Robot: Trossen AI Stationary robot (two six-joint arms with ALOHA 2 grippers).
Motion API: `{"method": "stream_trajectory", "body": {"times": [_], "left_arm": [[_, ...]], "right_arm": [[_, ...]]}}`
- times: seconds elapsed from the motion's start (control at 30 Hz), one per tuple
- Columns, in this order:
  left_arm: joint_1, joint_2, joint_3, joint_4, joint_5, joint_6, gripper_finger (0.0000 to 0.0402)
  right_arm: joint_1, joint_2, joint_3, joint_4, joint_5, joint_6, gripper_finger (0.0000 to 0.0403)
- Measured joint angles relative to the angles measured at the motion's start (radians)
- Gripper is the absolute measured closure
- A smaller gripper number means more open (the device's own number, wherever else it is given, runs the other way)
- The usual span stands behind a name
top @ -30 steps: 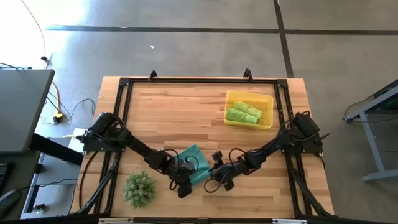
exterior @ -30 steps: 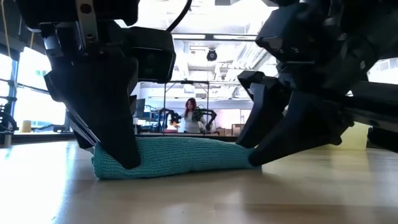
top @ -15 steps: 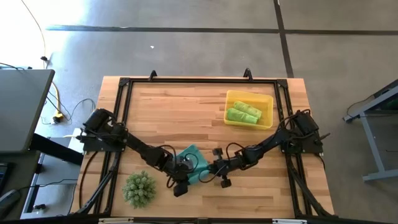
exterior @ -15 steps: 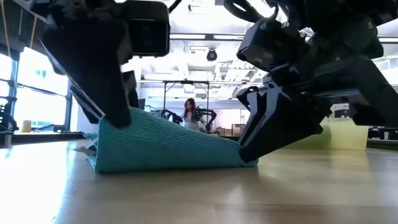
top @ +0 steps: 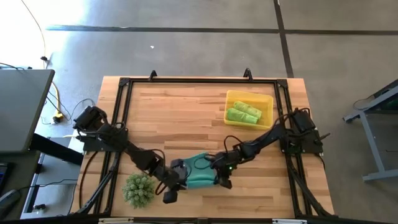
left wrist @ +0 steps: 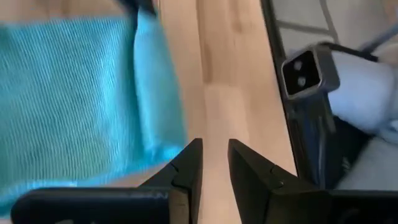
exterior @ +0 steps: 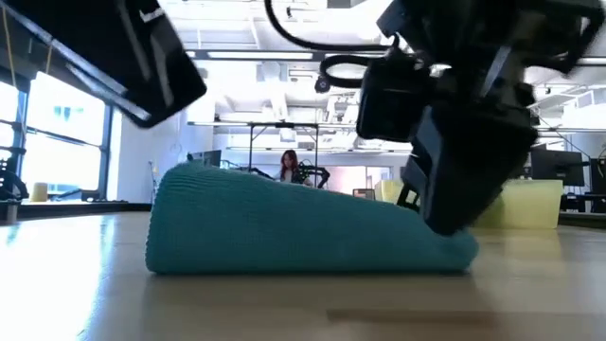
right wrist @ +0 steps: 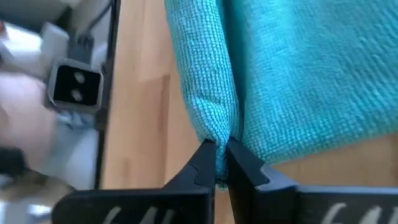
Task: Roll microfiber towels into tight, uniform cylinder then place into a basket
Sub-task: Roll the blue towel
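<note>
A teal-blue microfiber towel (top: 200,174) lies fairly flat, with one edge folded over in a ridge, on the wooden table near its front edge. My right gripper (top: 219,180) is shut on the towel's right end. My left gripper (left wrist: 214,158) hangs above the towel's left end (exterior: 166,237), off the cloth, with a narrow gap between its fingers and only bare wood behind the gap. At the far right stands the yellow basket (top: 268,107), with two rolled lime-green towels (top: 242,112) lying in it. My right gripper pinches a folded ridge of the teal towel at its end (right wrist: 214,127) between its two fingers. The fingers slant down from the table's far right. That end (exterior: 450,248) stays low on the table, while the rest of the towel lies slack to its left.
A spiky green ball-shaped plant (top: 138,188) sits at the near left, close to my left arm. A black frame (top: 124,87) runs along the table's edges. Bare wood stretches between the towel and the basket.
My left gripper lifted the towel's left end, let it go and kept rising. My right gripper rolled about its wrist and stayed on the right end. The towel's front edge, a low roll before, has risen into a taller fold.
</note>
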Motion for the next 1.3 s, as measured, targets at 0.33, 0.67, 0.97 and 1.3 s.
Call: {"method": "stream_trajectory", "body": {"times": [0.33,0.67,0.97,1.3], "left_arm": [[-0.057,0.011,0.002,0.106,-0.227,0.169,0.0334],[-0.045,0.129,0.002,0.18,-0.205,0.084,0.0334],[-0.046,0.142,0.002,0.183,-0.451,0.186,0.0334],[-0.068,0.142,0.002,0.29,-0.381,0.155,0.0366]], "right_arm": [[-0.045,-0.002,0.002,0.014,-0.022,0.127,0.0398],[-0.045,-0.002,0.002,0.013,-0.014,0.143,0.0398],[-0.045,-0.002,0.002,0.007,-0.014,0.113,0.0398],[-0.045,-0.002,0.002,0.006,0.001,0.09,0.0398]]}}
